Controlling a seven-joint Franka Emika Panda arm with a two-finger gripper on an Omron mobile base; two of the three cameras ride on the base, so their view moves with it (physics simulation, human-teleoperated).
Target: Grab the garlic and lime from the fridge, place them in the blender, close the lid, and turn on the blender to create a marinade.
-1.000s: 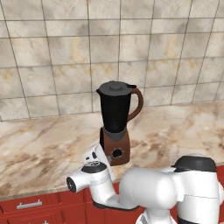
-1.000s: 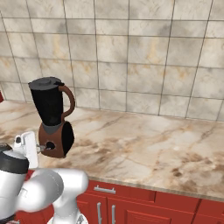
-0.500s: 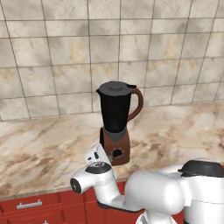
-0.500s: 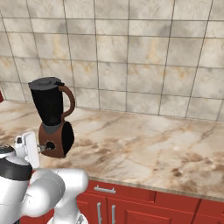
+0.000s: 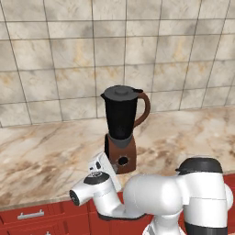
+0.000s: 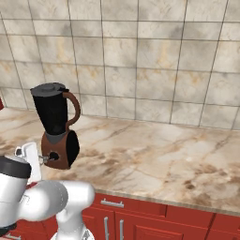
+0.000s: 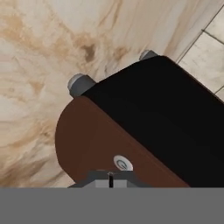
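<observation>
Hand view: my fingers (image 7: pixel 110 180) pinched shut, empty, tips at power button (image 7: pixel 123 164) on blender (image 5: pixel 120 131) base. Blender on table (image 6: pixel 154 164) by tiled wall, lid (image 5: pixel 121 92) seated. Loading, lidding look done; switch-on in hand.

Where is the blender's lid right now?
The lid sits on top of the blender, capping its black jar, on the marble counter before the tiled wall; the right base view shows it at left.

Even, bright, diffuse rendered light, soft faint shadow beside the blender (image 6: pixel 57 126) on the desk (image 6: pixel 154 164), no glare, slightly soft low-resolution textures, hand view blurry close up
</observation>
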